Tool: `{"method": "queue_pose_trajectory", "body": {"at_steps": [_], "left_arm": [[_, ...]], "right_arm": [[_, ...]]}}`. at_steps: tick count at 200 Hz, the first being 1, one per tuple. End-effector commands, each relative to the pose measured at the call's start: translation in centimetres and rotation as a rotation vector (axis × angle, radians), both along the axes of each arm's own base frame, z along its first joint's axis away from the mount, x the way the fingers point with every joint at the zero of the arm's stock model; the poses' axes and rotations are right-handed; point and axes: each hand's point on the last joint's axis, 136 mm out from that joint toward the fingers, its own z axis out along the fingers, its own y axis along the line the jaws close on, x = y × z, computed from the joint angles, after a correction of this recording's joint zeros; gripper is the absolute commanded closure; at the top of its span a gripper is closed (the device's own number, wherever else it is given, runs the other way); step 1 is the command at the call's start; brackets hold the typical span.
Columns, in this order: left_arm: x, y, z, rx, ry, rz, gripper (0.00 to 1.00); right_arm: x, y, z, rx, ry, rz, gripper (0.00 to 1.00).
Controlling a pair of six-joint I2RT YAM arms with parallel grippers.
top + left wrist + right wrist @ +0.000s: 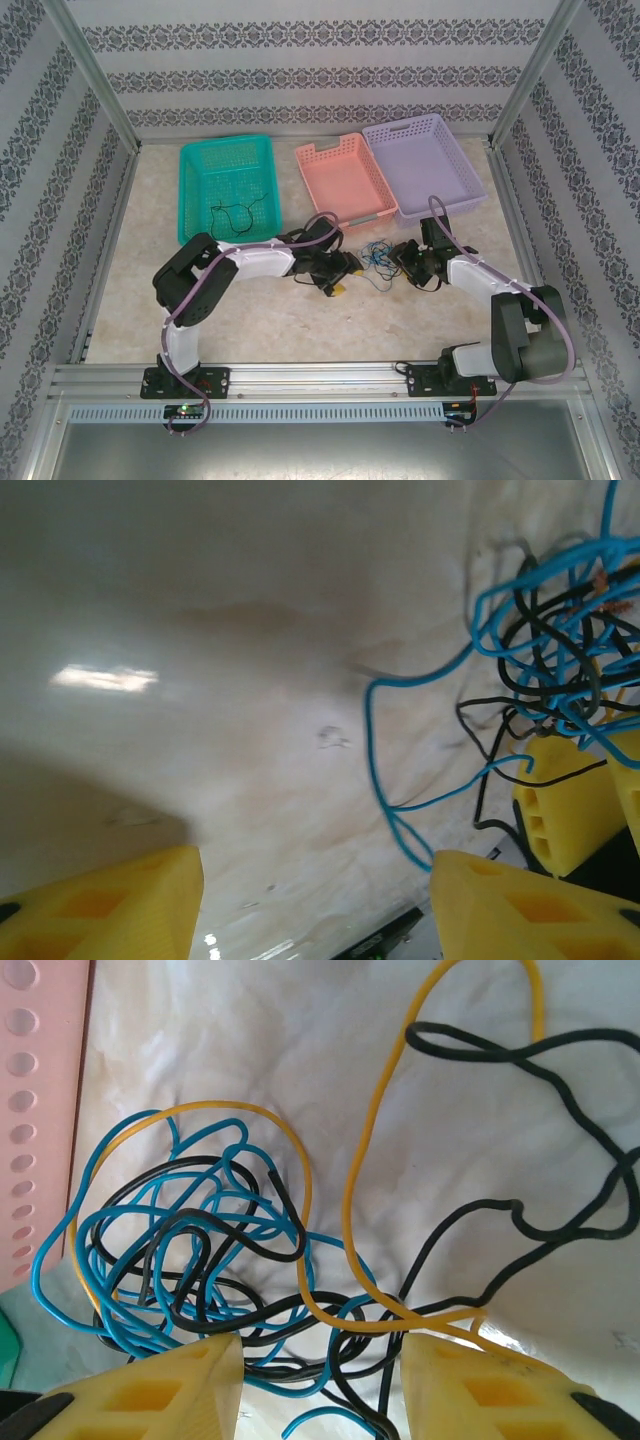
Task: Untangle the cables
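A tangle of thin blue, black and yellow cables (378,256) lies on the table between the two arms. My left gripper (345,275) is just left of it, open, with a blue strand (385,780) running past its right finger (520,905) and bare table between the fingers. My right gripper (400,262) is at the tangle's right side, open, its yellow fingers (160,1395) straddling blue, black and yellow strands (330,1350) of the cables (200,1240). Another black cable (238,215) lies in the teal basket.
Three baskets stand at the back: teal (195,165), pink (340,150) and purple (440,135). The pink basket's wall (30,1110) is close to the tangle in the right wrist view. Patterned walls enclose the table.
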Motion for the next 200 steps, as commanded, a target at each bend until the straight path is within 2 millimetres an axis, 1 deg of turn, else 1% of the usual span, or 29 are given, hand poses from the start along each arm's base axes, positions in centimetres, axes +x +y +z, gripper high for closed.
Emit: {"method": "queue_pose_trajectory", "body": {"at_steps": [1, 24, 37, 52, 63, 77, 86, 89, 94, 101, 107, 121, 131, 149, 162, 184, 200], "left_arm": [[1.0, -1.9, 0.6, -0.041, 0.012, 0.062, 0.46], [1.7, -2.4, -0.5, -0.020, 0.008, 0.066, 0.57], [2.3, -2.3, -0.9, 0.012, -0.016, 0.067, 0.66], [2.7, -1.6, -1.3, 0.066, -0.048, 0.061, 0.83], [2.8, -1.2, -1.2, 0.079, -0.067, 0.058, 1.00], [2.6, 0.0, -0.4, 0.119, -0.098, 0.050, 1.00], [2.2, 1.5, 0.8, 0.172, -0.136, 0.033, 1.00], [2.1, 2.1, 1.3, 0.194, -0.151, 0.028, 1.00], [1.9, 3.2, 1.8, 0.239, -0.170, 0.019, 1.00], [1.7, 4.8, 3.1, 0.295, -0.204, 0.008, 1.00], [1.3, 6.4, 3.9, 0.351, -0.222, -0.001, 1.00], [0.3, 10.0, 5.2, 0.464, -0.246, -0.014, 1.00], [-0.4, 12.2, 6.3, 0.518, -0.279, -0.011, 1.00], [-1.4, 15.5, 7.8, 0.578, -0.314, 0.002, 1.00], [-1.7, 17.7, 9.4, 0.619, -0.353, 0.015, 1.00], [-1.5, 20.9, 13.1, 0.687, -0.442, 0.052, 1.00], [-0.9, 22.2, 15.8, 0.704, -0.516, 0.067, 1.00]], "right_arm": [[0.0, 0.1, -0.5, 0.016, -0.001, -0.003, 0.54], [-0.1, 0.2, -0.9, 0.020, 0.009, -0.008, 0.56], [-0.2, 0.1, -1.1, 0.018, 0.017, -0.012, 0.56], [-0.4, 0.0, -1.5, 0.012, 0.027, -0.015, 0.56], [-0.5, -0.2, -1.8, 0.000, 0.032, -0.017, 0.56], [-0.6, -0.5, -2.2, -0.025, 0.045, -0.015, 0.58], [-0.6, -0.8, -2.5, -0.044, 0.057, -0.018, 0.65], [-0.6, -0.9, -2.5, -0.047, 0.060, -0.019, 0.67], [-0.7, -1.0, -2.6, -0.055, 0.063, -0.020, 0.71], [-0.8, -1.4, -2.8, -0.066, 0.072, -0.028, 0.78], [-0.9, -1.6, -2.8, -0.073, 0.078, -0.035, 0.82], [-1.0, -2.5, -2.5, -0.108, 0.070, -0.053, 0.94], [-1.1, -3.1, -2.1, -0.137, 0.062, -0.059, 1.00], [-1.0, -4.1, -1.1, -0.191, 0.041, -0.060, 1.00], [-0.9, -4.6, -0.6, -0.219, 0.035, -0.049, 1.00], [-0.8, -5.4, -0.1, -0.261, 0.046, -0.029, 1.00], [-0.8, -5.9, 0.2, -0.282, 0.050, -0.024, 1.00]]}}
